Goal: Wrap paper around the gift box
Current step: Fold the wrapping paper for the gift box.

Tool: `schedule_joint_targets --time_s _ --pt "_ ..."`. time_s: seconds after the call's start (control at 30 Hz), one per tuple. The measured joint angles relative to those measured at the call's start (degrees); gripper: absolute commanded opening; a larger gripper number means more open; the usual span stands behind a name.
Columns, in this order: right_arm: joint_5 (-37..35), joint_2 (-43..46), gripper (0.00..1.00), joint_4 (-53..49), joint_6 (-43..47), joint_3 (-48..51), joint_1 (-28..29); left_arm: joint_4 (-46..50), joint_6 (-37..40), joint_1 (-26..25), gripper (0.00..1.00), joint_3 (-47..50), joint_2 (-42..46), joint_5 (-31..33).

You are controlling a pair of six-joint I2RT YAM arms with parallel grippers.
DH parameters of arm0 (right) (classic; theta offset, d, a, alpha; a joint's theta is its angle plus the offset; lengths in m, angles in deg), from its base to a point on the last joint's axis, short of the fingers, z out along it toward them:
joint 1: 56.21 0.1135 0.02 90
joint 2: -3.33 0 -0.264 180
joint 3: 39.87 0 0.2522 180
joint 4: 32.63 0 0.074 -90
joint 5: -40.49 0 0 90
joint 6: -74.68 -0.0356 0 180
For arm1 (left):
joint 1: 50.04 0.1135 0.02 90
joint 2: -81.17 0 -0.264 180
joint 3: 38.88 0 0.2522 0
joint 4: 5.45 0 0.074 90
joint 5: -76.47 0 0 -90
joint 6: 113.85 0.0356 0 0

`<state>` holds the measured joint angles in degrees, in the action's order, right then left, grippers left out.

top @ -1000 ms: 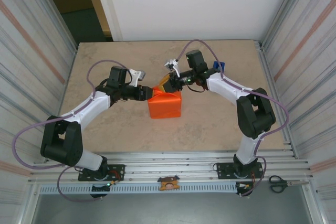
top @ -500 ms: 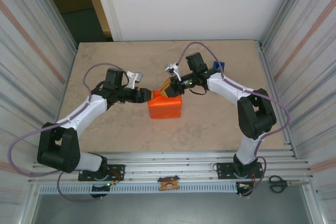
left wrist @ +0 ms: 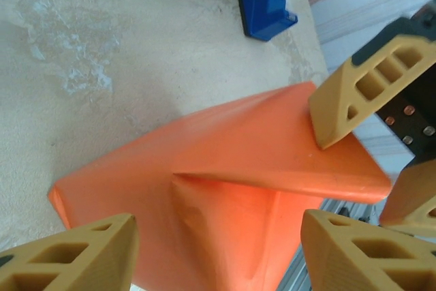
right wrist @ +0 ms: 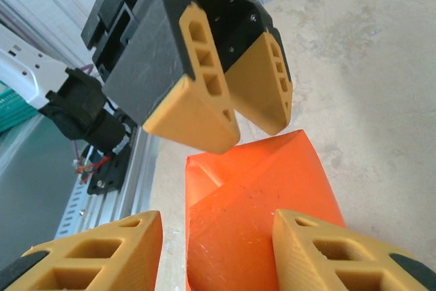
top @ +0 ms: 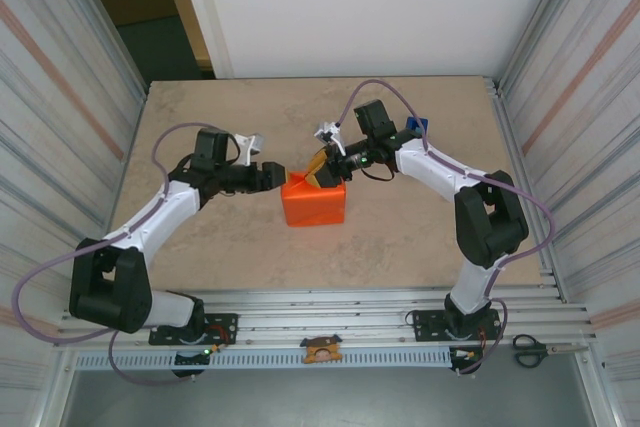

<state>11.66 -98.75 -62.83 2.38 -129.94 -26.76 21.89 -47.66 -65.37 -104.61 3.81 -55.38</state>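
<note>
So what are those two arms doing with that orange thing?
They are wrapping a present. The orange paper is already folded into a parcel on the table, hiding the box. The left gripper sits at its left end and the right gripper at its far corner, both open, neither clamping it. A blue tape dispenser stands behind.

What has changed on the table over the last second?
The left tool stayed at the left end of the orange paper-wrapped gift box, its jaws spreading wider. The right tool stayed at the box's far end, jaws apart, one fingertip on the folded paper. The box and the blue tape dispenser stayed put.
</note>
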Motion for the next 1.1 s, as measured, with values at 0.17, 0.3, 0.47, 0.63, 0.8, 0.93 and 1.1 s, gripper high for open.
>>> schedule_joint_targets --time_s 0.17,0.3,0.47,0.63,0.8,0.93,1.1 --pt "0.1 0.0 0.52 -1.9 1.6 0.0 0.2 0.0 -4.3 -0.1 0.71 -1.5 -0.1 1.2" --pt "0.2 0.0 0.54 -2.8 2.6 0.0 0.2 0.8 -5.6 -1.4 0.74 -3.9 -1.8 2.8" --pt "0.2 0.0 0.57 -4.1 3.3 0.0 0.4 3.7 -5.4 -4.0 0.76 -6.5 -4.3 5.3" --pt "0.2 0.0 0.61 -5.9 4.3 0.0 0.9 7.1 -4.3 -5.0 0.78 -7.0 -5.6 7.9" --pt "0.2 0.0 0.63 -6.8 5.5 0.0 1.0 9.2 -2.8 -5.4 0.78 -7.1 -5.8 8.9" --pt "0.1 0.0 0.66 -6.9 5.5 0.0 1.0 10.3 -1.2 -6.1 0.77 -7.1 -6.5 9.0" --pt "-1.6 0.3 0.69 -5.9 4.6 0.1 1.5 10.6 0.3 -6.6 0.75 -7.1 -7.2 9.0"
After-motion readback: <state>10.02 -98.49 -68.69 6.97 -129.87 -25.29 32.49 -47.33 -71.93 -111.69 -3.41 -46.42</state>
